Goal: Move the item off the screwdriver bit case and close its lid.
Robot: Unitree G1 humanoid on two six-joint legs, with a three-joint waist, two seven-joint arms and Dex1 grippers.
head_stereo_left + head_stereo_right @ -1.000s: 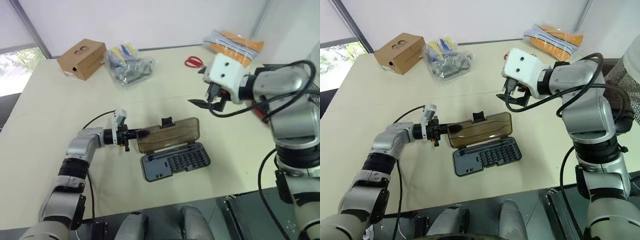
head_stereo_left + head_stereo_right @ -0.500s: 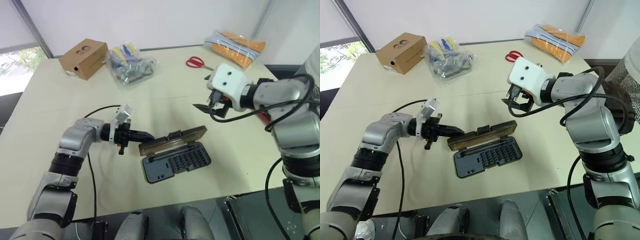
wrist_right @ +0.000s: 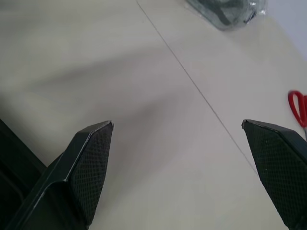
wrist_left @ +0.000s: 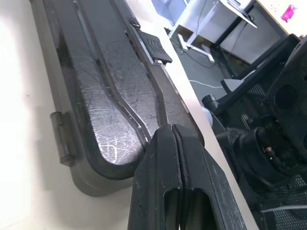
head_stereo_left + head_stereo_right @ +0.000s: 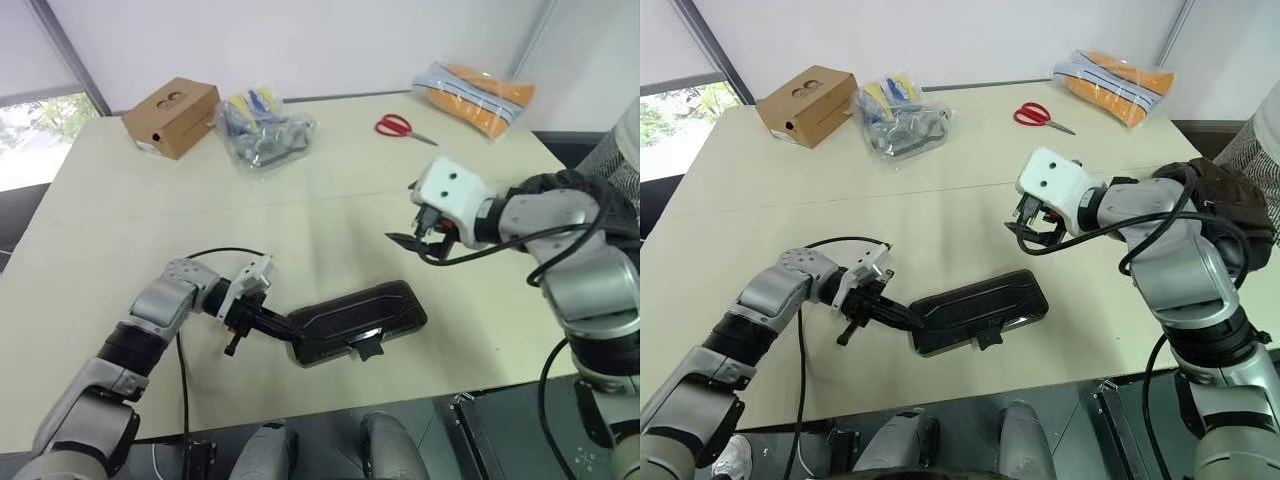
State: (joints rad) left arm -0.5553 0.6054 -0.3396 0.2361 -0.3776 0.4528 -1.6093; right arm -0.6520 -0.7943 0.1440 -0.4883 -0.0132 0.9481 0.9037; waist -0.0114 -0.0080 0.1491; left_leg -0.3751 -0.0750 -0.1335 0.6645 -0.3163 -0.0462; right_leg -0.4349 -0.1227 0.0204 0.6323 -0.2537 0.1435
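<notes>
Bit case: one screwdriver bit case (image 5: 978, 312) lies flat near the table's (image 5: 760, 240) front edge, lid (image 5: 350, 315) folded down over the tray, its small latch (image 5: 367, 348) on the front side
Left gripper: the left gripper (image 5: 898, 317) reaches in low from the left, fingers pressed together, tips at the case's left end
Right gripper: the right gripper (image 5: 412, 233) hangs above the table behind and right of the case, fingers spread wide, holding nothing
Other things: one cardboard box (image 5: 171, 117), one clear bag (image 5: 262, 133), one pair of red scissors (image 5: 397, 126), one orange packet (image 5: 480, 89) along the far side
Open room: bare tabletop between case and far items
</notes>
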